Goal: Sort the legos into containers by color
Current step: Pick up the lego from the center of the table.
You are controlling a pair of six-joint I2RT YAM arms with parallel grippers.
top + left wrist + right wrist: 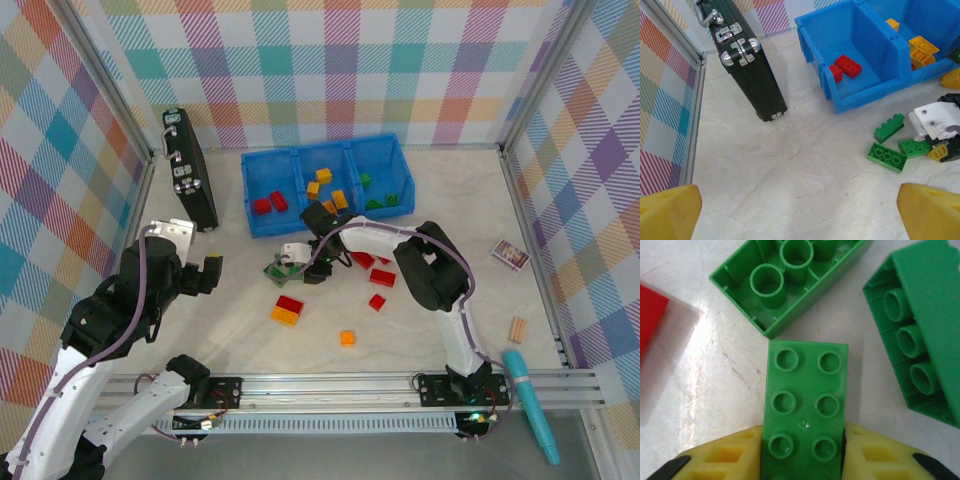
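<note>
As the top camera sees it, right gripper (300, 262): down among green legos (278, 270), containers (249, 195) just beyond the jaws; left gripper (205, 272): well apart.
Left wrist, left gripper (800, 215): released, fingers wide; black case (747, 65) ahead-left, containers (865, 97) ahead-right.
Right wrist, right gripper (802, 435): grasping held brick (805, 390), studs up, long axis straight out from the jaws; upturned brick (785, 280) just past its end, tipped brick (920, 335) ahead-right.

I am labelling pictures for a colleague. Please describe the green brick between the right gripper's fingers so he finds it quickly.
Find the blue tray at the far side. Before its left end lie three green bricks. The held brick sits studs up between yellow fingers; its two neighbours show hollow undersides.
</note>
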